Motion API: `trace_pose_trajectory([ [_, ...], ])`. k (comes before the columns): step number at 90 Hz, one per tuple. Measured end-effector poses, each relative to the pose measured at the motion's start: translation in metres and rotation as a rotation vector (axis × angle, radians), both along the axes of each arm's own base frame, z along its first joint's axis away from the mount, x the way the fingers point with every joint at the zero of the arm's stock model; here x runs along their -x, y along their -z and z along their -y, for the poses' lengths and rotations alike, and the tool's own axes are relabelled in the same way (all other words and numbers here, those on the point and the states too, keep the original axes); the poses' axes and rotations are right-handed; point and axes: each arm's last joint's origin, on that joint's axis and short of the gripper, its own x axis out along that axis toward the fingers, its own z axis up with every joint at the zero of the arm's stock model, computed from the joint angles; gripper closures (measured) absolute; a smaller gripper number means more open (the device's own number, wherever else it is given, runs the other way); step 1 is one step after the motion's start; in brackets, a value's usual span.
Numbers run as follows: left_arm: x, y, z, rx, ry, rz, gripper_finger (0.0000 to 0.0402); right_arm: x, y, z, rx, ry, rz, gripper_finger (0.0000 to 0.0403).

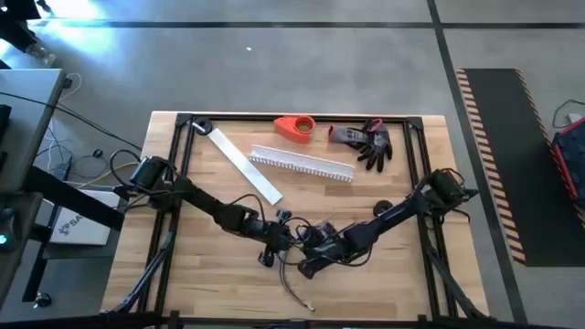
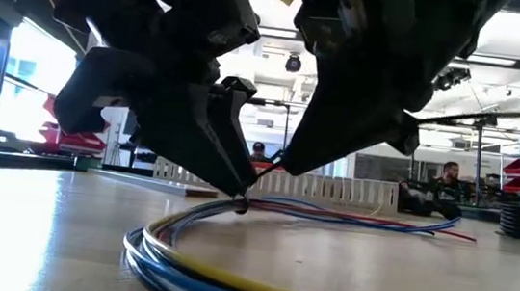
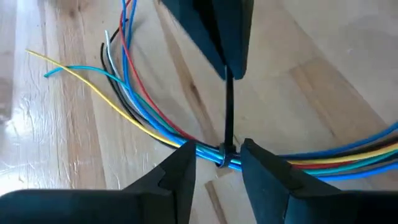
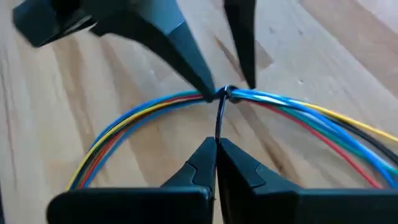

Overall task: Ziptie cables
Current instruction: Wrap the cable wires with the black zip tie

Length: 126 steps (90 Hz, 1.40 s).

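The cables [image 3: 134, 109] are a bundle of thin blue, yellow, red, green, black and white wires, lying in a curve on the wooden table [image 1: 183, 274] near its front middle. A black zip tie [image 3: 222, 154] is looped round the bundle. My left gripper [image 3: 217, 152] is open, one fingertip on each side of the loop. My right gripper [image 4: 216, 144] is shut on the tie's tail just above the bundle. Both grippers meet at the table's middle [image 1: 302, 245]. My left gripper sets its two fingertips [image 3: 189, 149] against the bundle, one on each side of the tie's loop, slanting down from the table's left. The cables lie on the table under them. My right gripper pinches the tie's free tail [image 4: 217, 127] between its fingertips, a short way from the loop. The fingers slant down from the table's right side and point along the tail. The tail runs straight from the loop to them.
A white slotted channel [image 1: 302, 164] and a flat white strip [image 1: 245, 164] lie toward the far edge, with a red object [image 1: 294, 128] and a grey glove [image 1: 366, 142] behind them. A black frame [image 1: 178, 183] borders the table. People [image 2: 449, 175] sit in the room beyond.
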Motion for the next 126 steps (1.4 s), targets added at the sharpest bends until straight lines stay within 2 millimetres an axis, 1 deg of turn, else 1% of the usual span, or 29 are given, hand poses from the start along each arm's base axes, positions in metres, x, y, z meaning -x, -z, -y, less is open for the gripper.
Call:
trace_pose_trajectory([
  [14,0.000,0.000,0.002,0.022,-0.014,0.000,0.0309,0.000,0.000,0.000,0.003,0.008,0.003,0.0403],
  [29,-0.002,0.012,0.003,0.068,-0.067,-0.023,0.0323,0.000,0.001,0.002,-0.002,0.026,-0.002,0.0403],
  [41,-0.004,0.020,0.007,0.076,-0.088,-0.004,0.0337,0.000,0.001,0.002,-0.013,0.024,-0.008,0.0403],
  [52,-0.002,0.019,0.011,0.093,-0.124,0.003,0.0347,0.000,0.001,0.002,-0.015,0.021,-0.012,0.0403],
  [65,0.000,0.018,0.017,0.105,-0.131,0.011,0.0343,0.001,0.001,0.002,-0.019,0.017,-0.019,0.0403],
  [85,0.004,0.017,0.027,0.048,-0.169,0.049,0.0342,0.001,0.001,0.002,-0.017,0.017,-0.022,0.0403],
  [109,0.004,0.017,0.029,0.096,-0.195,0.056,0.0362,0.002,0.002,0.003,-0.025,0.021,-0.035,0.0403],
  [126,0.004,0.017,0.029,0.091,-0.197,0.052,0.0394,0.002,0.002,0.003,-0.031,0.026,-0.040,0.0403],
])
